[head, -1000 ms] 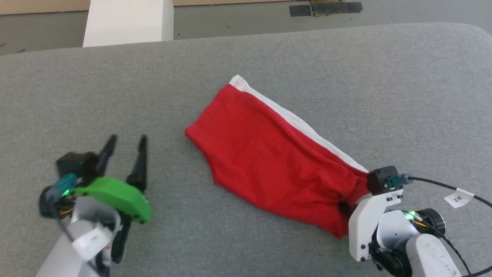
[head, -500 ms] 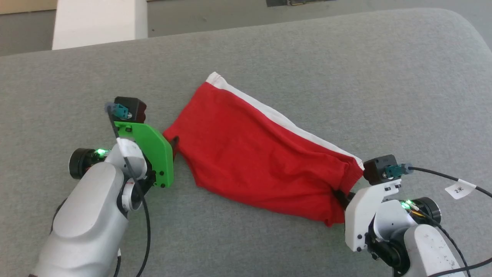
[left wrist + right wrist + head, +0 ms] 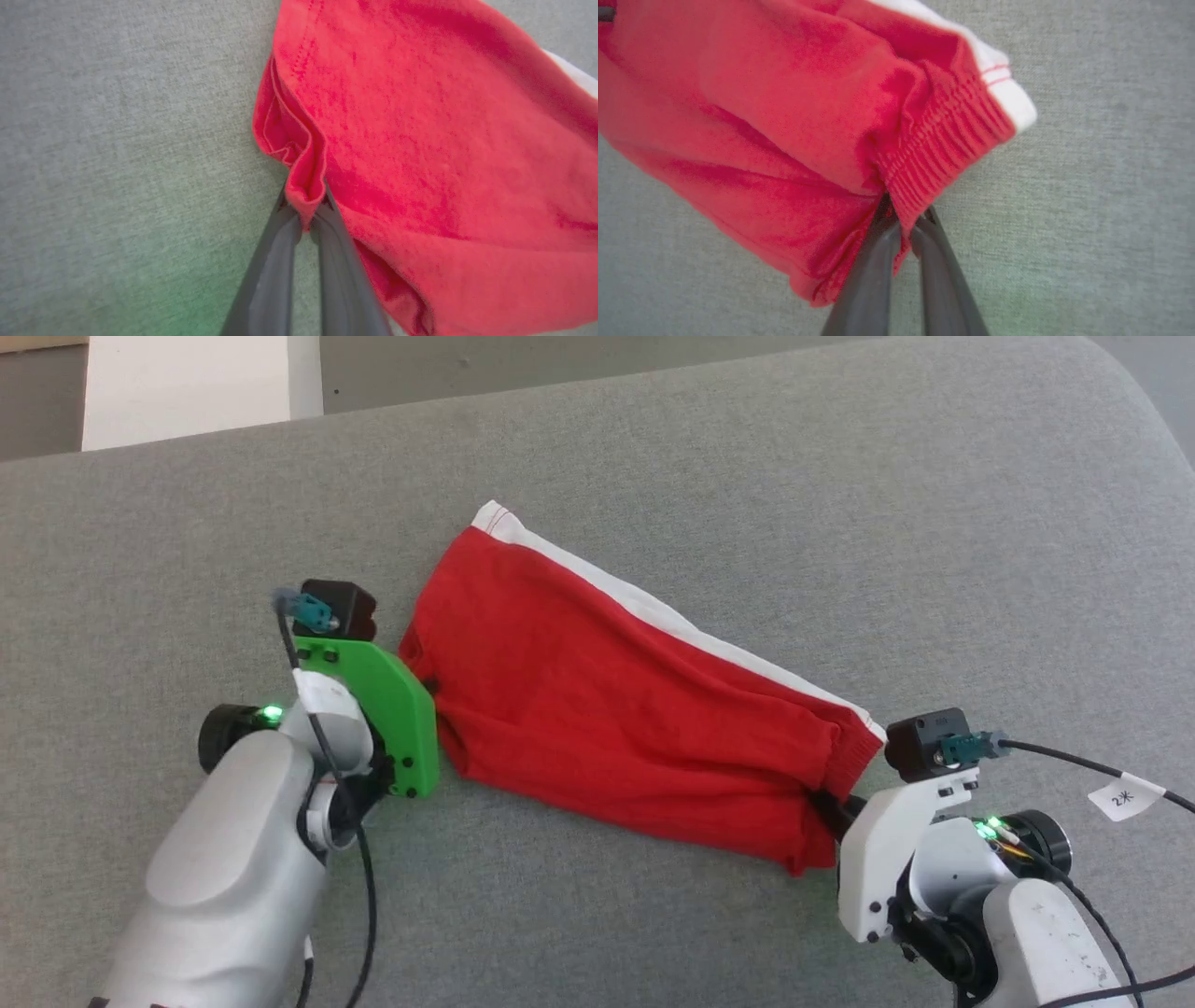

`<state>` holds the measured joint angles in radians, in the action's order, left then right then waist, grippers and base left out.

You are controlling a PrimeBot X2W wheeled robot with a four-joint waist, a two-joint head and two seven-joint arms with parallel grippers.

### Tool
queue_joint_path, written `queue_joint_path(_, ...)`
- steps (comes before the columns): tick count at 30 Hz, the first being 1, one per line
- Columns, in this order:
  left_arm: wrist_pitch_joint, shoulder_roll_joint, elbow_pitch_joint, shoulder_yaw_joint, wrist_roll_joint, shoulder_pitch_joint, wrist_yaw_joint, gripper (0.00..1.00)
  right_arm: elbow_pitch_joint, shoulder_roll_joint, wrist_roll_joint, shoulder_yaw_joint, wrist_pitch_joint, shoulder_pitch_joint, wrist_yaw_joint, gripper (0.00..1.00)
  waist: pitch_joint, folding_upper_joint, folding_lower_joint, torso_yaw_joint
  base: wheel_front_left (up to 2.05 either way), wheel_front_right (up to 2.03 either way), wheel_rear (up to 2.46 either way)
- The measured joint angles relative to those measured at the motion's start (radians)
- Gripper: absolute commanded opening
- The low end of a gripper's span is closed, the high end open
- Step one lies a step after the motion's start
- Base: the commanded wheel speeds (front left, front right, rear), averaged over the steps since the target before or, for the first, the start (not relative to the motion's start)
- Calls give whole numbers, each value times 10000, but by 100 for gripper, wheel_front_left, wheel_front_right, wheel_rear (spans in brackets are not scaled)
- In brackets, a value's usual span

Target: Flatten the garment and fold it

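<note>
The garment, bright red shorts with a white side band, lies stretched diagonally across the grey table. My left gripper is shut on the hem at its left end; in the left wrist view the dark fingers pinch a red fold of the garment. My right gripper is shut on the gathered waistband at the lower right; in the right wrist view its fingers clamp the ribbed elastic of the garment. The cloth sags in creases between the two grips.
The table's far edge runs along the top, with a white block and grey floor beyond. A black cable with a white tag trails from my right wrist.
My left gripper swung from the lower left up to the garment's left hem and shut on it. The hem now bunches at its fingers. The head camera has shifted; my right gripper keeps its hold.
</note>
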<state>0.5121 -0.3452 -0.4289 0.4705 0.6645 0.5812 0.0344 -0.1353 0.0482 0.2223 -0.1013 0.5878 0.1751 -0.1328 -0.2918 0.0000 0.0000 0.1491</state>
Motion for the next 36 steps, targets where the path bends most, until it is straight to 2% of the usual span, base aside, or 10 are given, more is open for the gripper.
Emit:
queue_joint_path(8,-909,138,-79,-489,497,-58,-115,0,-75,17,-2,107,115,-2,2,0,243,0,0,-230,0,0,0)
queue_joint_path(16,-1490,63,949,-1216,1216,-1222,-10,0,270,100,-211,309,1011,-6,4,0,527,0,0,-681,0,0,0)
queue_joint_path(25,-2236,247,3047,-1877,1881,-3956,807,0,754,1252,456,318,2036,-26,2,0,809,0,0,-1295,0,0,0)
queue_joint_path(31,-2184,384,3889,-1764,2025,-5497,1388,0,928,1799,926,31,2727,-30,4,0,909,0,0,-1685,0,0,0)
queue_joint_path(36,-2042,418,4213,-1622,2073,-6112,1726,0,1020,2242,1012,-405,2748,52,2,0,986,0,0,-1911,0,0,0)
